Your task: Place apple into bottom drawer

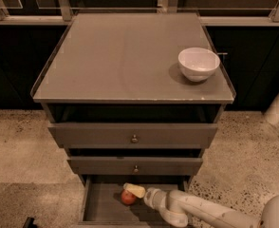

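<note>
Apple (pixel 127 198) inside open bottom drawer (pixel 101 204)

Apple on the drawer floor, left of centre. Gripper (pixel 134 191) just over its upper right side, seemingly touching; whether clamped or apart, cannot tell. White bowl (pixel 199 63) on cabinet top (pixel 120 56), near right edge

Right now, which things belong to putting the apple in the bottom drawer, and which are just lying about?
Job: apple, bottom drawer, gripper reaching into the drawer at the apple.
Lying about: white bowl on the cabinet top, two upper drawers.
</note>
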